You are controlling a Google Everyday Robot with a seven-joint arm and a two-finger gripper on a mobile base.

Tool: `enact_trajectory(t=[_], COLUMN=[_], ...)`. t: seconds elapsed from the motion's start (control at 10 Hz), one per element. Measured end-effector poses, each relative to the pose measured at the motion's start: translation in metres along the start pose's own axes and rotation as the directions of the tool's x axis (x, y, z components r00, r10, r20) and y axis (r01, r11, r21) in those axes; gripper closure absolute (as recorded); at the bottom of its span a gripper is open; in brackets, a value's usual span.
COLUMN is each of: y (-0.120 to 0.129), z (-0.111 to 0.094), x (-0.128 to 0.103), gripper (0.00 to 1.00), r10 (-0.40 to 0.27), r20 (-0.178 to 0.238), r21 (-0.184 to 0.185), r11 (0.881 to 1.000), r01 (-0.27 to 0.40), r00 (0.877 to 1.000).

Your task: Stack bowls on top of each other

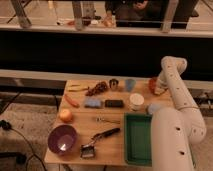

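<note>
The gripper (159,89) sits at the far right corner of the wooden table (107,131), low over the orange-red bowl (152,84); the arm's white wrist links hide the jaws, so whether they are spread or pinching the rim cannot be told. About half of this bowl shows beside the wrist. The purple bowl (62,139) rests at the near left corner, well apart from it and diagonally across the table. Between them lie a white cup (136,100), a green tray (138,138), a dish brush (98,139), an orange fruit (66,115), a carrot (71,100), a blue sponge (92,103) and a dark block (114,103). Probable hazards: a shallow grip on the glossy rim may slip during lifting, and a low diagonal carry may clip the cup or the tray wall; an off-centre release over the wider bowl may leave the small one tilted against its side.
</note>
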Motion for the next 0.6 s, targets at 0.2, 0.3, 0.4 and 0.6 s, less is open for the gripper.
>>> enact_trajectory(t=[0.2, 0.3, 0.4, 0.6], y=[0.000, -0.001, -0.004, -0.007], z=[0.000, 0.000, -0.005, -0.025], x=[-0.001, -0.001, -0.004, 0.000], gripper=[1.00, 1.00, 1.00, 1.00], r10=[0.000, -0.001, -0.006, -0.009], r20=[0.000, 0.001, 0.022, 0.063], r21=[0.001, 0.003, 0.017, 0.059], r11=[1.000, 1.000, 1.000, 0.998], r01=[0.000, 0.001, 0.006, 0.006], r00=[1.000, 1.000, 1.000, 0.998])
